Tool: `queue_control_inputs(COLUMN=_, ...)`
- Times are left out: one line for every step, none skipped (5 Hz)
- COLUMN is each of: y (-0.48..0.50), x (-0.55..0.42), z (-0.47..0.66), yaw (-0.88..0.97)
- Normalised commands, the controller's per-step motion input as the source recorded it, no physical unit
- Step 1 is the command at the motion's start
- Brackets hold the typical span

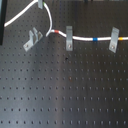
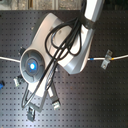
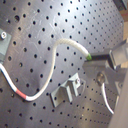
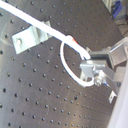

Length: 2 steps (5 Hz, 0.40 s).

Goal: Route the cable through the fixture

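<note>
A: Where is the cable (image 1: pixel 50 22) now?

B: In the first exterior view it loops at the fixture's (image 1: pixel 31 39) one o'clock, not in its slot, on the perforated worktop (image 1: pixel 65 90).

A: And the fingers (image 4: pixel 93 67)?

B: They are closed on the cable, in the second wrist view.

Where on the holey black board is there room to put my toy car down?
In the first exterior view, the board is bare everywhere below the fixture and the two clips. It is crowded along the top, where the cable loops and runs through the clips.
</note>
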Motion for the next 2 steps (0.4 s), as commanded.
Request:
queue_control_inputs(y=0.144, x=-0.166, z=0.34, yaw=0.61)
queue_control_inputs(y=0.111, x=-0.216, z=0.38, yaw=0.67)
